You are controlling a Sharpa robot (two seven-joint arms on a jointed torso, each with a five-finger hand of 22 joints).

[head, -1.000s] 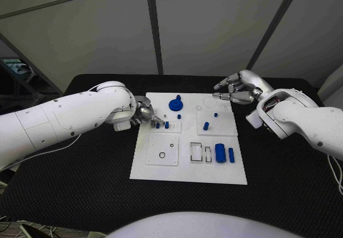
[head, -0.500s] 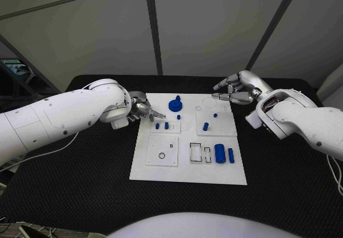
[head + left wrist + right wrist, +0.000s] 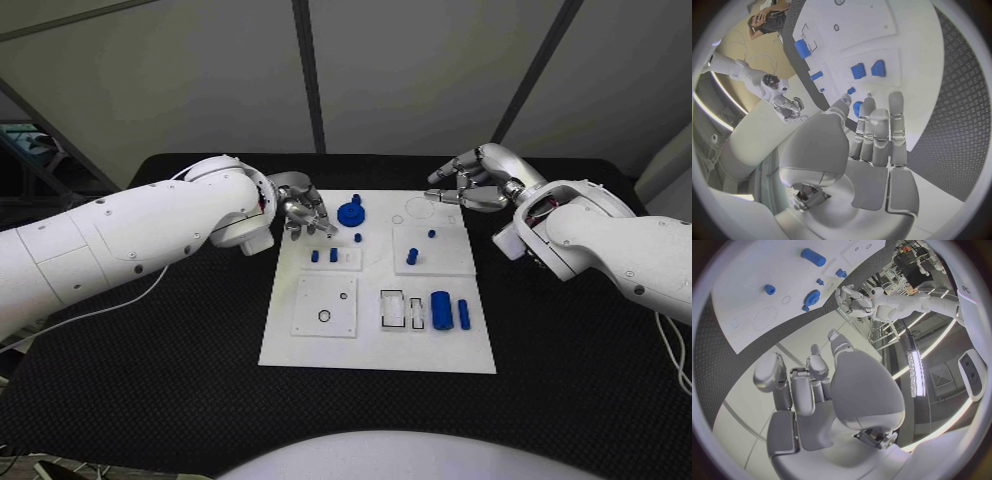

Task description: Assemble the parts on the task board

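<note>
Blue cylinder lengthwise toward robot

The white board lies flat mid-table before me. On it stand a blue gear at the far edge, two small blue blocks, a blue peg, and a blue cylinder lying flat.

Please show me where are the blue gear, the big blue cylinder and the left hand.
blue gear (image 3: 353, 212), head view, on its round top face.
big blue cylinder (image 3: 443, 309), head view, on the middle of its side.
left hand (image 3: 304, 214), head view, on the silver fingers over the board's edge.
</note>
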